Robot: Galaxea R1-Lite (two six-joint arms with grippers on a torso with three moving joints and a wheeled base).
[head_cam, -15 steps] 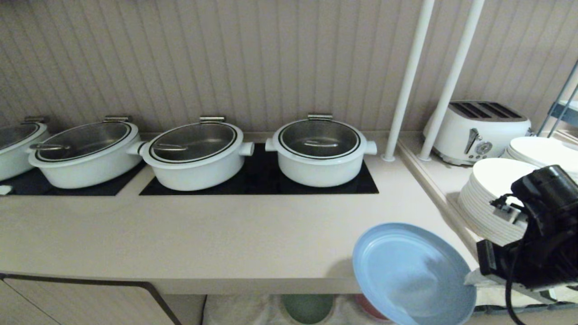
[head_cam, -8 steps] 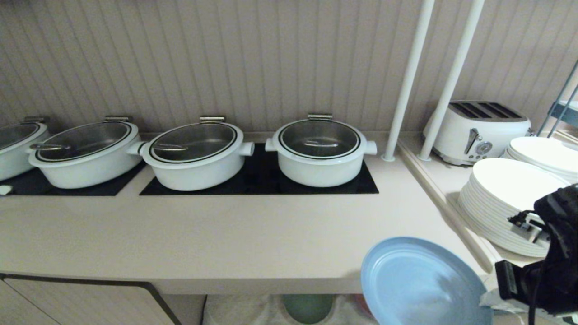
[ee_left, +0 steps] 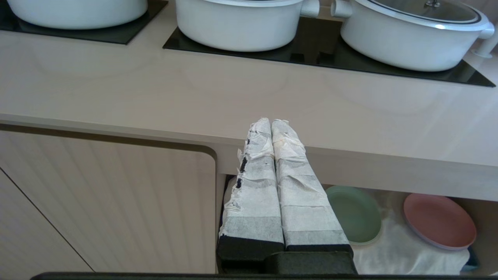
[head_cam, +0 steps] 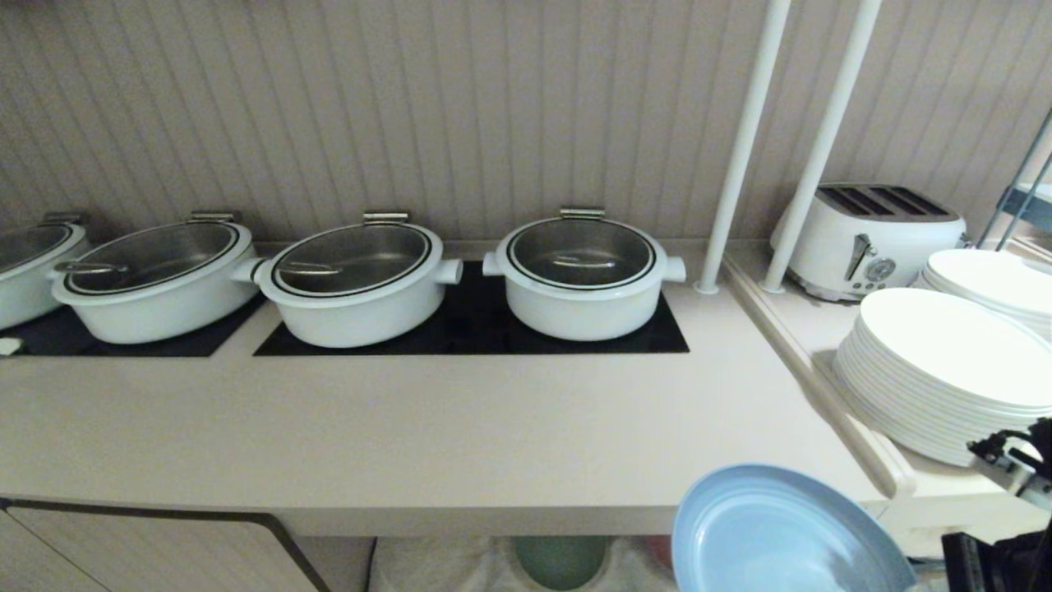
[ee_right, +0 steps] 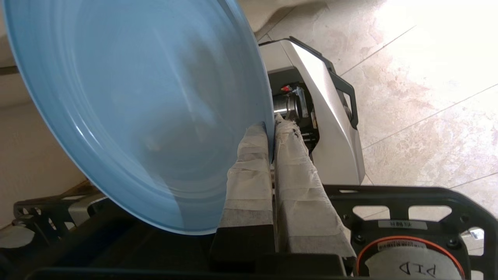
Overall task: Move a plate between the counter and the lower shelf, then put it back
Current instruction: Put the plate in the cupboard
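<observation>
Head view, blue plate (head_cam: 781, 534) low at the right, in front of the counter (head_cam: 411, 436) edge, left wrist view, left gripper (ee_left: 272, 126) clenched and empty before the counter edge, green plate (ee_left: 356, 212) and pink plate (ee_left: 439, 219) on the lower shelf (ee_left: 393, 249) cloth, right wrist view, right gripper (ee_right: 271, 134) pinching the blue plate's rim, plate tilted above the floor (ee_right: 420, 97).

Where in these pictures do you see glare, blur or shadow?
Right wrist view: strong glare washes out the floor, and the plate shows soft reflections. Head view: even light, with the plate slightly blurred. Left wrist view: the lower shelf lies in shade under the counter.
</observation>
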